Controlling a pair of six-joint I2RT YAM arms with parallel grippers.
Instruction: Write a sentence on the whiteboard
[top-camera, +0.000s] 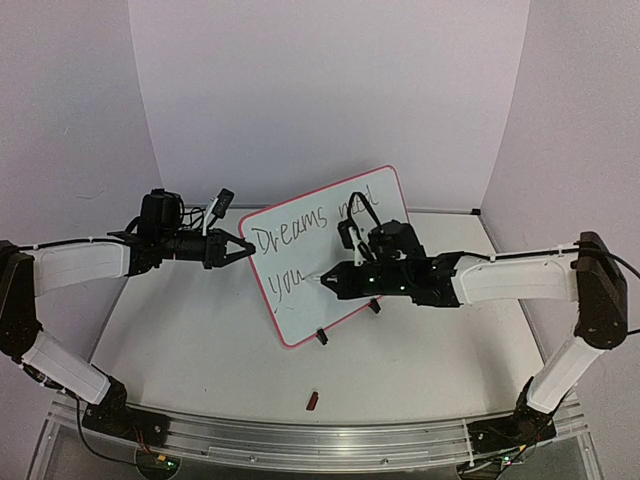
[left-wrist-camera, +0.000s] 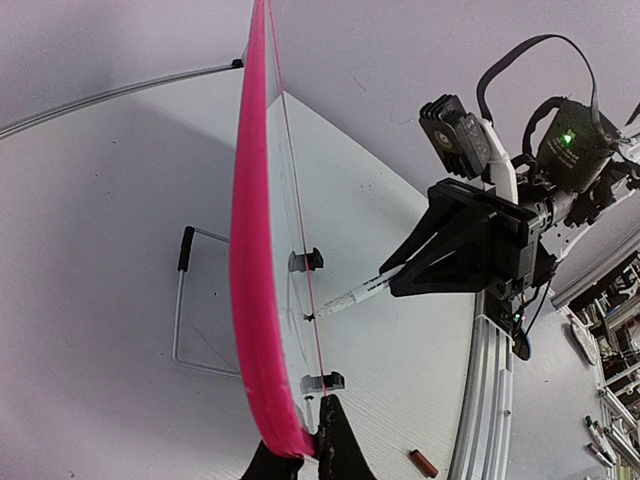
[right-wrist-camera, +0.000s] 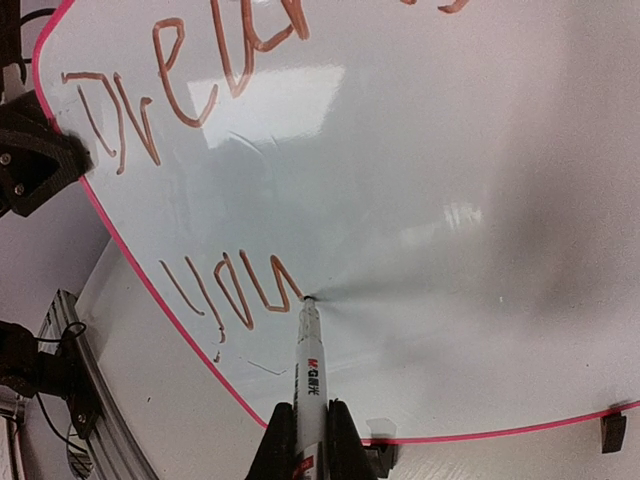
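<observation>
The whiteboard (top-camera: 312, 308), glossy white with a thin pink-red frame, stands tilted at mid-table. It bears "Dreams need" and, lower down, "you" in red-brown ink. My left gripper (top-camera: 244, 247) is shut on its left edge; in the left wrist view the fingertips (left-wrist-camera: 335, 440) pinch the pink frame (left-wrist-camera: 250, 250). My right gripper (top-camera: 338, 283) is shut on a white marker (right-wrist-camera: 310, 365). The marker tip touches the board just right of "you" (right-wrist-camera: 230, 290). The same marker (left-wrist-camera: 360, 293) shows edge-on in the left wrist view, meeting the board face.
A small red marker cap (top-camera: 312, 401) lies on the table in front of the board. Black clip feet (top-camera: 321, 336) hold the board's lower edge, and a wire stand (left-wrist-camera: 180, 320) props it from behind. A metal rail (top-camera: 300, 440) runs along the near edge.
</observation>
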